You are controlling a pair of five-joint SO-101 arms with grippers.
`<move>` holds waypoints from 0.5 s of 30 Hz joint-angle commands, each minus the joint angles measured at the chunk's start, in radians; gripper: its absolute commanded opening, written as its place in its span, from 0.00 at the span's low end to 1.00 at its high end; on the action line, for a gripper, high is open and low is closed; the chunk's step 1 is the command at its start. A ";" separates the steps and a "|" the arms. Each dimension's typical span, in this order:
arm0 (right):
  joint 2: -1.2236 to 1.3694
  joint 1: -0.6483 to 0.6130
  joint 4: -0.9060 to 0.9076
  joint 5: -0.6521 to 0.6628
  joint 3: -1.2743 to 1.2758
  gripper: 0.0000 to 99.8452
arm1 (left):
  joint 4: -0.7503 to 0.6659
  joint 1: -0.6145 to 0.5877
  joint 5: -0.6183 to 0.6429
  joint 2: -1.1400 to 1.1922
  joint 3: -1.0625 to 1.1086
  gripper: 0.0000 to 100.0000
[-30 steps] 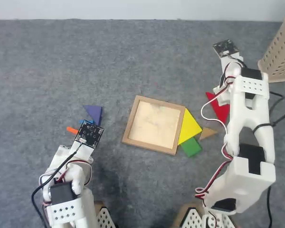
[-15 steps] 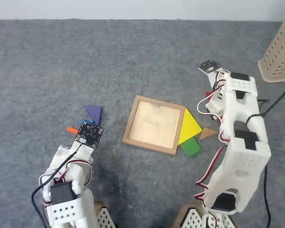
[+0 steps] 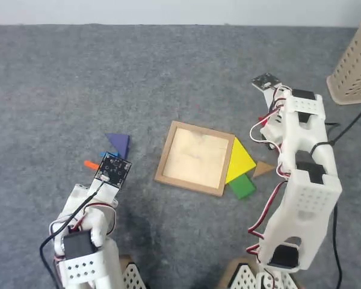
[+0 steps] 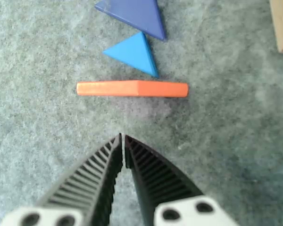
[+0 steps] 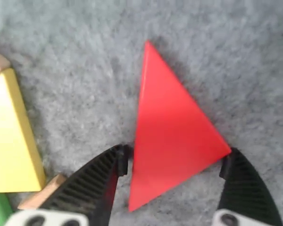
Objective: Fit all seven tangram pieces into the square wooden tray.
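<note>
Tray: the square wooden tray (image 3: 195,158) lay near the middle of the worktop (image 3: 168,72), with no piece in it yet.
Pieces by the tray: the yellow triangle (image 3: 239,159) touched the tray's right side, with the green piece (image 3: 242,185) and a small tan triangle (image 3: 263,168) just beside it.
Pieces toward the left edge: the dark blue triangle (image 4: 132,13), the light blue triangle (image 4: 132,52) and the orange piece (image 4: 132,88) lay close together, the orange one on its thin edge.
Red triangle: the red triangle (image 5: 172,132) lay flat toward the worktop's right edge, apart from the yellow one.
Right claw: the right claw (image 5: 174,155) was spread wide, one finger at the red triangle's long edge and the other at its far corner. A firm clamp could not be made out.
Left claw: the left claw (image 4: 122,139) was closed with nothing in it, its tips together near the orange piece.
Handling: the red triangle looked like thin, stiff, light painted wood, probably smooth. Its slanted edges would likely let it twist or slide out of a pinch.
Where to hold: low on its side faces, squarely across edge and corner, seemed safest.
</note>
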 commanded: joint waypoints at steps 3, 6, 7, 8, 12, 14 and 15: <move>0.001 -0.016 -0.045 -0.006 -0.058 0.29 | 0.008 0.000 -0.014 -0.023 -0.013 0.01; -0.005 -0.005 -0.070 0.005 -0.066 0.29 | 0.008 0.000 -0.014 -0.023 -0.013 0.01; -0.005 -0.004 -0.065 0.029 -0.080 0.29 | 0.008 0.000 -0.014 -0.023 -0.013 0.01; -0.004 -0.001 -0.062 0.051 -0.086 0.29 | 0.008 0.000 -0.014 -0.023 -0.013 0.01; -0.004 -0.005 -0.036 0.097 -0.091 0.31 | 0.008 0.000 -0.014 -0.023 -0.013 0.01; -0.004 -0.005 -0.042 0.098 -0.092 0.34 | 0.008 0.000 -0.014 -0.023 -0.013 0.01; -0.004 -0.005 -0.047 0.098 -0.095 0.35 | 0.008 0.000 -0.014 -0.023 -0.013 0.01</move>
